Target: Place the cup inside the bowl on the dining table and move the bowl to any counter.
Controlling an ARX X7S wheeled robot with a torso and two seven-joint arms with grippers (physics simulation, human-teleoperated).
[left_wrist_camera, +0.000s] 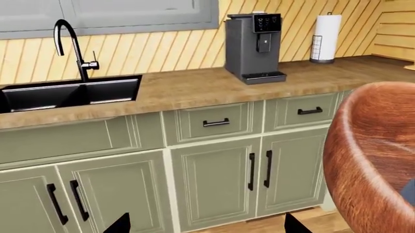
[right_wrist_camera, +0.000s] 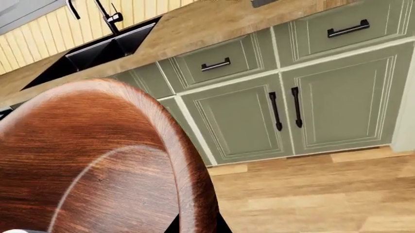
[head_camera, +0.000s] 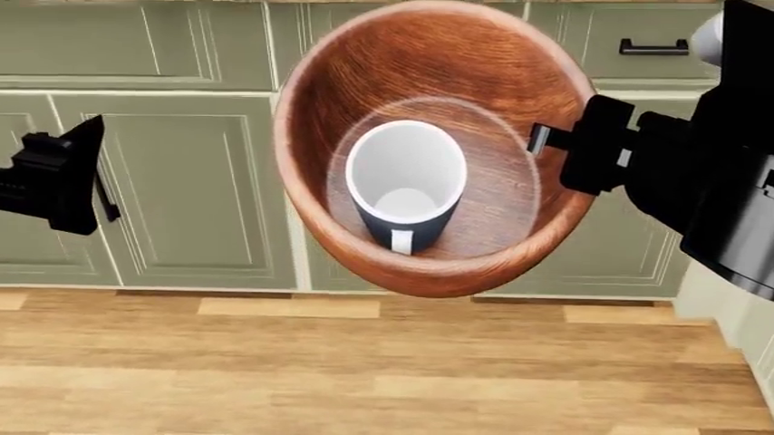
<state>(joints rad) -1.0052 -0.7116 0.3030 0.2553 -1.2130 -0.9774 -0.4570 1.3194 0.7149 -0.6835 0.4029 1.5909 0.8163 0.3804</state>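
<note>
Bowl point(head_camera: 484, 72) of reddish-brown wood, rigid and bulky, is carried above the floor, clamped at its three o'clock rim by the right gripper point(head_camera: 546, 139); the blue-grey mug point(head_camera: 405, 186) is held inside, loose. Left gripper point(head_camera: 54, 172) is unloaded, its jaw state unclear.

We see bright, even, diffuse light in all three views, with no clear source. Shadows are faint: a soft one under the counter point(left_wrist_camera: 194, 90) overhang. The bowl point(head_camera: 423, 145) carries a pale circular sheen inside. Everything renders sharp, without blur, glare or noticeable edge distortion.
</note>
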